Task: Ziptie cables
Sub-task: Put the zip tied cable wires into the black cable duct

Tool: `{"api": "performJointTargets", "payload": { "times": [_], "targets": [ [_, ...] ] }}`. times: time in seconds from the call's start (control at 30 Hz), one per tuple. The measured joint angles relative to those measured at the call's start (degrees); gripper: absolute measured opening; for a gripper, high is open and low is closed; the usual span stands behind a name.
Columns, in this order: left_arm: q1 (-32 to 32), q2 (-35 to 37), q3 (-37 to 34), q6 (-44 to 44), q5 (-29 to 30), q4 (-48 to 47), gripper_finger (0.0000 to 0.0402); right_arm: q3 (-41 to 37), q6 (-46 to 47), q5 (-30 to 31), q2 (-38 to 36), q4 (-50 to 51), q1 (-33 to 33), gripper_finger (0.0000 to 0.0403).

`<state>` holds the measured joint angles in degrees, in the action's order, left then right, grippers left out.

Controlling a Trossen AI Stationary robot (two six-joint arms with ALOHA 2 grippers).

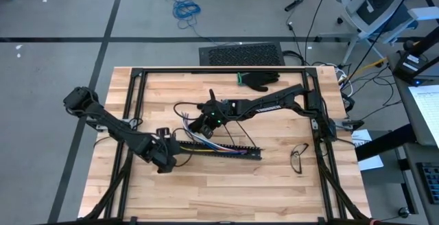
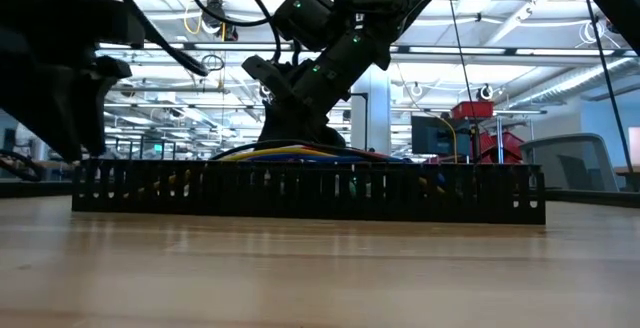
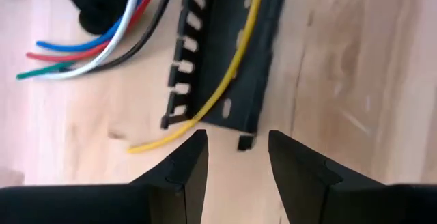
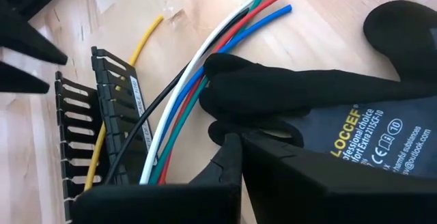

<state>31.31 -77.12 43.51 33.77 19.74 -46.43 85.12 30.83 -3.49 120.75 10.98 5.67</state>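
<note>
The cables (image 4: 179,101), white, red, blue, green and black wires, run as a bundle over the left end of a black slotted channel (image 1: 226,149) lying on the wooden table. A yellow wire (image 3: 232,60) lies inside the channel, its end sticking out. My right gripper (image 4: 235,142) points down at the bundle and is shut; a black glove printed LOCCEF (image 4: 355,135) covers one side of it. My left gripper (image 3: 237,162) is open just off the channel's left end (image 3: 242,125), touching nothing. In the low view the cables (image 2: 290,151) rest on the channel's top edge (image 2: 300,190). My right gripper comes at the bundle from above, slanting from the table's right. The glove's black finger ends (image 4: 232,80) lie against the side of the wires (image 4: 194,87) where they cross onto the channel. I cannot tell whether any wire is pinched between the fingers.
Another black glove with a green cuff (image 1: 260,81) lies near the table's far edge. A small dark looped object (image 1: 298,158) sits to the channel's right. Black frame rails (image 1: 219,70) border the table. Bare wood lies along the near edge.
</note>
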Motion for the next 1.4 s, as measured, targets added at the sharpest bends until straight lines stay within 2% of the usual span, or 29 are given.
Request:
{"api": "performJointTargets", "payload": {
  "times": [0.2, 0.43, 0.6, 0.7, 0.83, 1.1, 1.2, 1.4],
  "targets": [
    [0.04, -0.11, -3.72, -1.30, -4.75, 9.81, 0.0152, 0.00, 0.01, 0.00, 0.00, 0.00, 0.00, 0.0000],
    [-1.07, -0.52, -6.69, 1.87, -5.06, 11.75, 0.0152, 0.00, 0.02, -0.03, 0.00, -0.03, 0.02, 0.0000],
    [-1.07, -0.52, -6.73, 1.87, -4.51, 11.99, 0.0152, 0.00, -1.07, -7.35, 0.00, -0.11, 0.01, 0.0000],
    [-1.16, -0.52, -6.73, 1.83, -2.05, 11.95, 0.0148, 0.00, -2.03, -8.50, 0.00, -0.04, -0.60, 0.0000],
    [-1.92, -0.52, -6.73, 1.82, 0.30, 12.32, 0.0112, 0.00, -1.50, -8.53, 0.00, -0.42, -1.01, 0.0000],
    [-2.32, -0.52, -6.75, 0.12, 0.49, 14.77, 0.0017, 0.00, 0.75, -8.28, 0.08, -3.08, -0.87, 0.0000],
    [-2.81, -0.52, -6.75, 0.28, 0.47, 14.72, 0.0008, 0.00, 3.21, -8.04, 1.02, -3.55, -1.44, 0.0000],
    [-2.84, -0.52, -6.78, 0.39, 0.21, 15.21, 0.0009, 0.00, 5.55, -0.65, 3.62, -4.18, -2.46, 0.0000]
  ]
}}
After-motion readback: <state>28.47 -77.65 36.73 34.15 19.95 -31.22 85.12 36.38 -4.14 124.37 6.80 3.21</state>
